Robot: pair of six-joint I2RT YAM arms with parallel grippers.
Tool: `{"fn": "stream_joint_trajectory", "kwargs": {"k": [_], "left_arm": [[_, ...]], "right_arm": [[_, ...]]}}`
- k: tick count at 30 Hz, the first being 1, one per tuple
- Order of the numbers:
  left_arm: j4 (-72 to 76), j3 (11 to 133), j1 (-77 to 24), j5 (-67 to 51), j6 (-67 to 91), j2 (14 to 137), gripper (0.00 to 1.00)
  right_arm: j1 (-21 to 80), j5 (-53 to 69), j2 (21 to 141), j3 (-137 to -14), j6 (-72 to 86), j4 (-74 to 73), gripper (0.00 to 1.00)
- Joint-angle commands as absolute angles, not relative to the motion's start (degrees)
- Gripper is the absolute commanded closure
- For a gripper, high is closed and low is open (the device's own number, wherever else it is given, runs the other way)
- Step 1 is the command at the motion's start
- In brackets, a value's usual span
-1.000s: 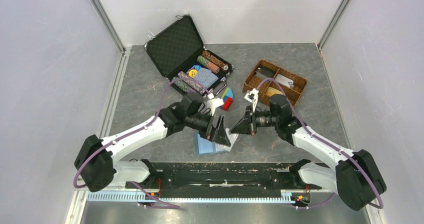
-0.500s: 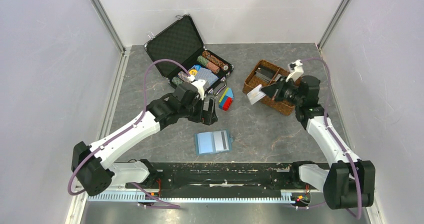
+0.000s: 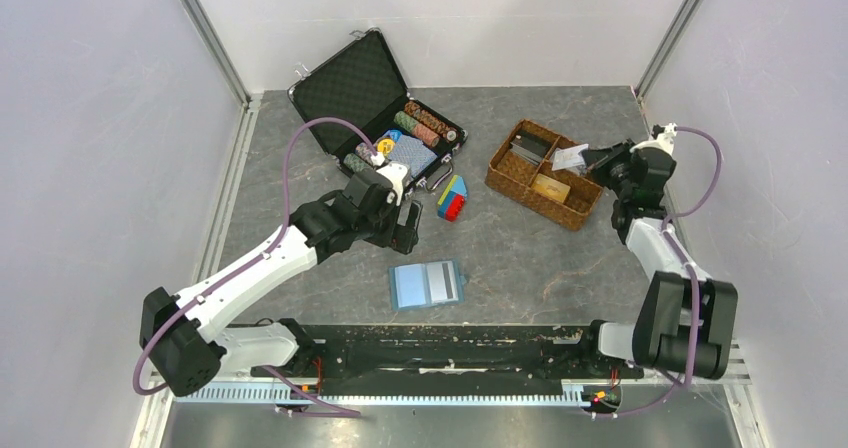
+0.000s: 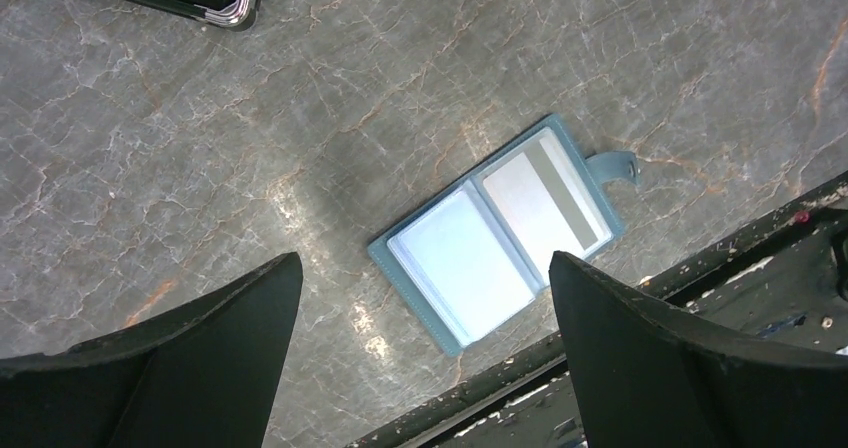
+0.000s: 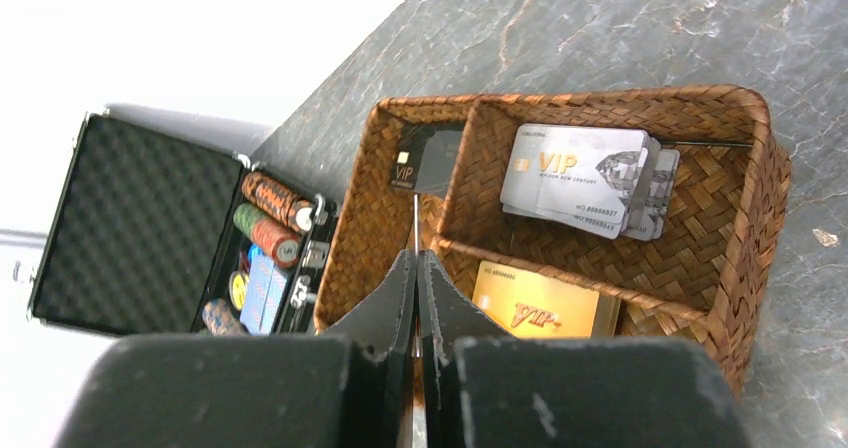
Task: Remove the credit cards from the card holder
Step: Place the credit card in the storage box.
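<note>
— Two pincers; we find the left pincer [image 4: 425,260] wide above the holder [image 4: 497,233], open on the worktop [image 4: 200,118].
— We judge the right pincer [image 5: 416,260] clamps its card [image 3: 571,157] over the tray [image 5: 600,96] to deposit it.

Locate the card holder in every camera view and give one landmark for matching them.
Top external: the card holder lies open, low in the picture, near the middle.
Left wrist: the card holder lies open, just right of centre.
Right wrist: not in it.
Shared landmark: the black chip case, upper left of centre from above; its corner at the top-left edge of the left wrist view; at the left of the right wrist view.
</note>
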State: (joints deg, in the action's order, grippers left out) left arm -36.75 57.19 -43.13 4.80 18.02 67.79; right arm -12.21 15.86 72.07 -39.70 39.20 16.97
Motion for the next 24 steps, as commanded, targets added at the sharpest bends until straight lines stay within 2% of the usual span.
{"fn": "stream_joint_trajectory", "kwargs": {"k": [1,9,24], "left_arm": [[-36.68,57.92,-43.07,4.02,13.60,67.54,0.00],[-35.67,57.30,-43.07,2.88,14.01,67.21,0.00],[-34.89,57.24,-43.07,0.26,14.94,68.37,0.00]], "right_arm": [[-12.30,10.01,76.01,-37.46,45.54,29.54,1.00],[-12.32,4.00,81.20,-34.41,51.65,38.16,1.00],[-12.51,2.69,90.75,-35.11,57.14,45.33,1.00]]}}
